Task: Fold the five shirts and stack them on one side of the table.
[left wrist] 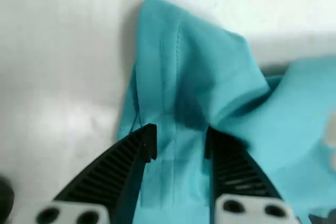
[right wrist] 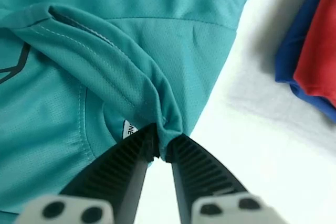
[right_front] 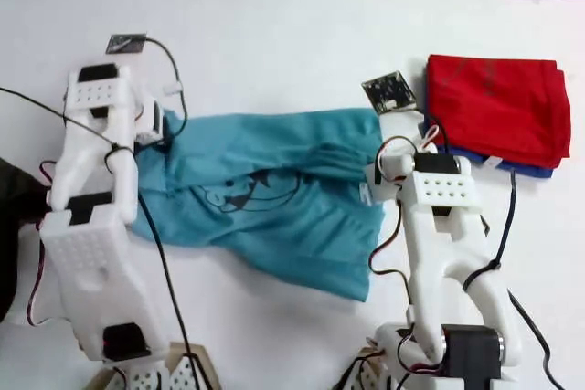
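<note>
Now my left gripper (left wrist: pixel 178 142) is open over one end of the teal shirt (right_front: pixel 265 198) and my right gripper pinches the other for folding (stack (right_front: pixel 498 107) just beside my right).

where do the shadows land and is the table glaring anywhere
High view: white table evenly bright, no glare patch. Left wrist view: dark shadow on the table beside the raised fold of the teal fabric shirt. Right wrist view: grey shadow on the table beside the folded blue shirt under the folded red shirt.
</note>
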